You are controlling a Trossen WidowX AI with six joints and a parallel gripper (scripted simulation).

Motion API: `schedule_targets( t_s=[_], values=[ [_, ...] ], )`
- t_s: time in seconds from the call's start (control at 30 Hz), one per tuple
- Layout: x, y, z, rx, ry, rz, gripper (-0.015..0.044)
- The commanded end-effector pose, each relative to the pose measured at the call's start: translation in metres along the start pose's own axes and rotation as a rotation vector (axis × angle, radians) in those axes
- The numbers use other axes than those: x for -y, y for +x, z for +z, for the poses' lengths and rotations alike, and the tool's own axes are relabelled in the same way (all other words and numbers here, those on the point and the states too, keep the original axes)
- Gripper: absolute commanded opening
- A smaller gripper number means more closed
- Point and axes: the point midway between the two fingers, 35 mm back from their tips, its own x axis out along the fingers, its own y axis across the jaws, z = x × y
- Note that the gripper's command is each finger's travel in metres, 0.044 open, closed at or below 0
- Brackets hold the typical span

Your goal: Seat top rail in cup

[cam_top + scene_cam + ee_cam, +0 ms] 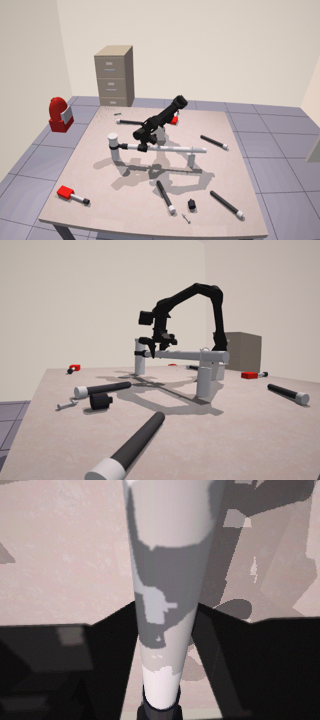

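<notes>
The white fence top rail (175, 149) (180, 355) (165, 570) runs nearly level through the loop cap's ring (205, 348) above the small post (191, 160) (204, 382). Its other end meets the mouth of the black rail-end cup (124, 146) (160, 713); how deep it sits inside is hidden. The cup hangs on the black brace band (113, 147) (136, 352) around the upper part of the big white post (115, 155) (140, 366). My gripper (143, 147) (157, 355) (162, 605) is shut on the rail near the cup, one finger on each side.
Dark bars with white ends (165, 196) (224, 203) (213, 141) (139, 438) lie around the table. A loose black cap (191, 204) (99, 401) and a small bolt (186, 218) (67, 404) lie in front. A red block with a handle (65, 192) (74, 367) lies front left.
</notes>
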Motion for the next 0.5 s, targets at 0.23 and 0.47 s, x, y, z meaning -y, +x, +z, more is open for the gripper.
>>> schedule_targets(
  t_s=[0.23, 0.47],
  values=[
    [0.0016, -0.0033, -0.0126, -0.015, -0.001, -0.007, 0.0],
    [0.0022, -0.0028, -0.0171, -0.016, -0.001, -0.007, 0.0]
  ],
)
